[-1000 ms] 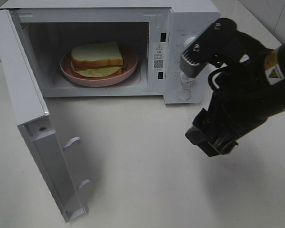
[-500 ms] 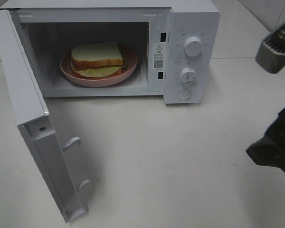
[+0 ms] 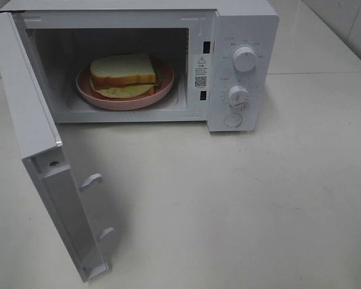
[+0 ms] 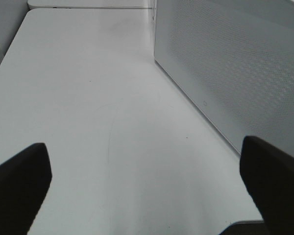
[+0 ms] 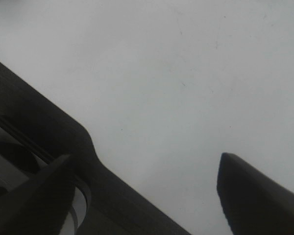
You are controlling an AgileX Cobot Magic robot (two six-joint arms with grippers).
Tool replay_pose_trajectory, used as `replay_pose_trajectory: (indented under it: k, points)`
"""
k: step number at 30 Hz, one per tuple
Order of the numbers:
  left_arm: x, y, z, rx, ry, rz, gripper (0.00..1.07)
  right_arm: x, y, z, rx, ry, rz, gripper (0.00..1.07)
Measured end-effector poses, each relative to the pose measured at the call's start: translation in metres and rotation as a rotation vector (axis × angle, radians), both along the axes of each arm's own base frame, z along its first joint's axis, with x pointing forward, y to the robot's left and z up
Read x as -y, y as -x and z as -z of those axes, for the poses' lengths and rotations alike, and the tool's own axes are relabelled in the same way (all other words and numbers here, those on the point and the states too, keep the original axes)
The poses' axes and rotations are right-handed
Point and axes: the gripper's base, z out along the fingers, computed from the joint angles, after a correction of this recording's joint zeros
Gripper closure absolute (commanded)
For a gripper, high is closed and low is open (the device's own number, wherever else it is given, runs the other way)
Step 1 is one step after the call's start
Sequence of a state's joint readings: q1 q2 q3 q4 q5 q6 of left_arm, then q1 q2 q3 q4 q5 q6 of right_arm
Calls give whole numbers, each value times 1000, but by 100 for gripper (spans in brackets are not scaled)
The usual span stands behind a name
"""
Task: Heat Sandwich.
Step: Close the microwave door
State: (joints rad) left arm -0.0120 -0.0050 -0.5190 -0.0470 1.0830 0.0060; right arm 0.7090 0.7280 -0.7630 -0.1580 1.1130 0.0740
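Inside, the sandwich point(image 3: 123, 71) lies on a pink plate point(image 3: 162, 90) in the middle of the microwave point(image 3: 240, 36) cavity, its top slice sitting flat and pale yellow filling showing along the near edge. The plate rests on the cavity floor, set back from the opening. The door point(image 3: 30, 114) stands swung wide to the left of the high view, with its narrow free edge toward the camera and its inner face and two latch hooks turned to the right. On the control panel to the right of the cavity sit two knobs point(image 3: 245, 59), one above the other, with a round button just below them. The microwave stands on a white table point(image 3: 228, 205).

Neither arm shows in the high view. The left gripper point(image 4: 147, 188) appears only in its wrist camera — jaws spread wide, nothing between them, bare table beneath and a perforated white panel point(image 4: 235, 63) just beside. The right gripper point(image 5: 144, 157) likewise has its jaws well apart and holds nothing, hanging over plain table with a dark bar point(image 5: 39, 107) crossing one corner of its view.
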Motion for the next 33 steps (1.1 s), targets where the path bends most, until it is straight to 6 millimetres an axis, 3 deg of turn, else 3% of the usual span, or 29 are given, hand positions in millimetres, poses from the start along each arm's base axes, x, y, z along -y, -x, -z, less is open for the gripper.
replay_pose_trajectory:
  k: [6,12,17,26,33]
  points:
    - [0,0,0,0,0,0,7,16,18,7,27,-36,22,31]
    - [0,0,0,0,0,0,7,35,29,31,17,-53,190,31]
    - [0,0,0,0,0,0,7,48,40,40,57,-84,303,31]
    - [0,0,0,0,0,0,7,61,63,31,290,-224,435,31]
    - [0,0,0,0,0,0,7,63,77,39,394,-258,506,31]
